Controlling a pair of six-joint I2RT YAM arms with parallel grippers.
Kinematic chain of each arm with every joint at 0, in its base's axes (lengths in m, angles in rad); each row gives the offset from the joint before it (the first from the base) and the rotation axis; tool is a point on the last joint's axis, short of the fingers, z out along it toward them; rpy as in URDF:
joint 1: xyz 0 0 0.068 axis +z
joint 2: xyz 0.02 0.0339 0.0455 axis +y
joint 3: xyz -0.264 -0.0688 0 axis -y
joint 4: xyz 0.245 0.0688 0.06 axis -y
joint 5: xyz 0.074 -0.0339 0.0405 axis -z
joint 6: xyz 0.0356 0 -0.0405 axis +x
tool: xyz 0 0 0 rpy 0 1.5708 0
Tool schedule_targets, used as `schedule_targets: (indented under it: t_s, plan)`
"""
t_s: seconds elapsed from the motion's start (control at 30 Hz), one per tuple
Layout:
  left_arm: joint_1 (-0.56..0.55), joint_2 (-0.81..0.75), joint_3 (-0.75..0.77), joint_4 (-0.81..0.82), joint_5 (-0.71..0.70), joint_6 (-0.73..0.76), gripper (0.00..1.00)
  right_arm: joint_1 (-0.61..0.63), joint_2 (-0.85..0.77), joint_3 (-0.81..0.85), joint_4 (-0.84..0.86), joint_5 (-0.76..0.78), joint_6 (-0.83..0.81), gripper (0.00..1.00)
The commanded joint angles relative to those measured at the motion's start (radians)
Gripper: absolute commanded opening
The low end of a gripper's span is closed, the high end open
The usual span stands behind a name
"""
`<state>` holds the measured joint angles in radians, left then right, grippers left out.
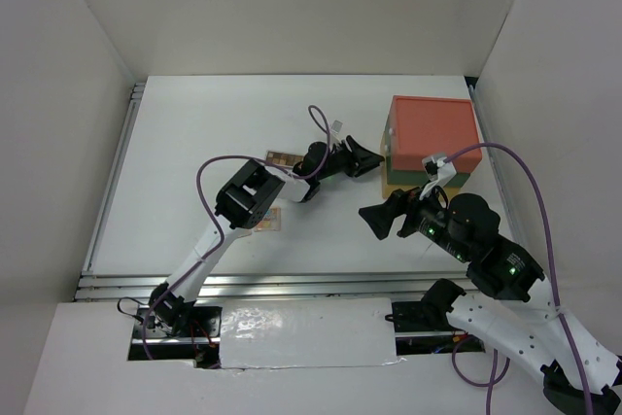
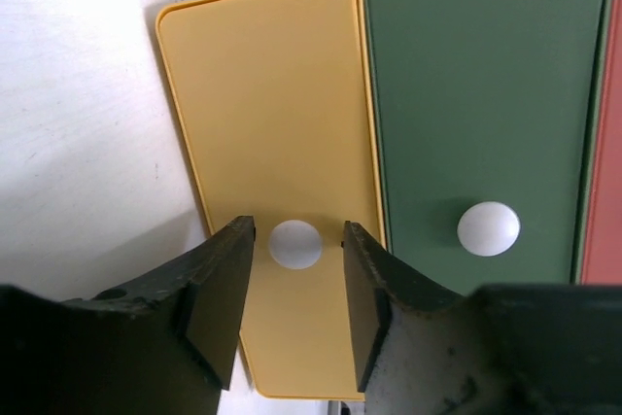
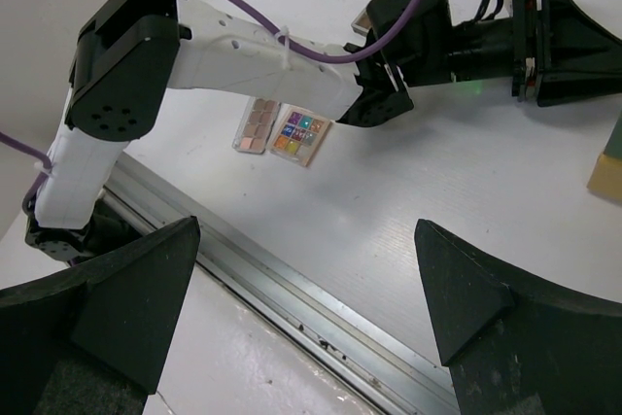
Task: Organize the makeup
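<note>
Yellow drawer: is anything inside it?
Cannot tell. The yellow drawer looks shut, so its contents are hidden. Only its front and white knob show, framed by the open left gripper.

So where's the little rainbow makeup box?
In the right wrist view, the little colourful palette lies on the white table, just beneath the left arm and side by side with a brown-pink palette.

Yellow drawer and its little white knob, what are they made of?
The yellow drawer front looks like moulded plastic with a matte finish: even colour, rounded corners and a thin raised rim. Its white knob seems to be smooth, slightly glossy plastic with soft shading, though it could also be painted wood.
</note>
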<state>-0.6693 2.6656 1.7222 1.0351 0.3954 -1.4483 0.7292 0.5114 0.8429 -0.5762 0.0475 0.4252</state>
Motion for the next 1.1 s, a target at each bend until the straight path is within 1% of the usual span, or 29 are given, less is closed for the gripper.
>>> schedule_targets:
  t_s: [0.0,0.07,0.1,0.3,0.4,0.53,0.6,0.63,0.73,0.83,0.93,0.97,1.07]
  plan:
    - [0.000,-0.004,-0.024,0.057,0.010,0.002,0.53,0.007,-0.001,-0.004,0.049,-0.006,-0.014,1.00]
    - [-0.001,-0.009,-0.027,0.056,0.011,0.000,0.51,0.007,-0.001,-0.007,0.050,-0.008,-0.013,1.00]
    - [0.000,-0.009,-0.029,0.056,0.013,0.002,0.49,0.007,-0.001,-0.007,0.049,-0.008,-0.013,1.00]
    - [0.000,-0.016,-0.061,0.092,0.016,-0.007,0.39,0.007,0.001,-0.007,0.052,-0.008,-0.009,1.00]
    - [0.002,-0.026,-0.076,0.098,0.011,0.002,0.40,0.006,0.004,-0.007,0.052,-0.009,-0.009,1.00]
    - [0.002,-0.018,-0.059,0.108,0.019,-0.009,0.39,0.007,0.006,-0.007,0.053,-0.008,-0.009,1.00]
    - [0.000,-0.015,-0.052,0.106,0.020,-0.009,0.48,0.007,0.004,-0.008,0.053,-0.008,-0.011,1.00]
    - [0.000,-0.015,-0.046,0.096,0.020,-0.006,0.58,0.007,0.007,-0.007,0.052,-0.006,-0.011,1.00]
    - [0.000,-0.015,-0.044,0.088,0.013,-0.001,0.67,0.007,0.007,-0.007,0.052,-0.008,-0.013,1.00]
    - [-0.001,0.000,-0.018,0.082,0.017,-0.007,0.66,0.007,0.007,-0.008,0.052,-0.005,-0.013,1.00]
    - [-0.003,0.004,-0.009,0.074,0.014,-0.001,0.62,0.007,0.006,-0.007,0.049,-0.003,-0.013,1.00]
    - [-0.006,0.002,-0.009,0.059,0.008,0.002,0.58,0.007,0.004,-0.007,0.047,-0.003,-0.013,1.00]
    - [-0.007,0.000,-0.007,0.043,0.008,0.012,0.55,0.007,0.001,-0.007,0.049,-0.001,-0.011,1.00]
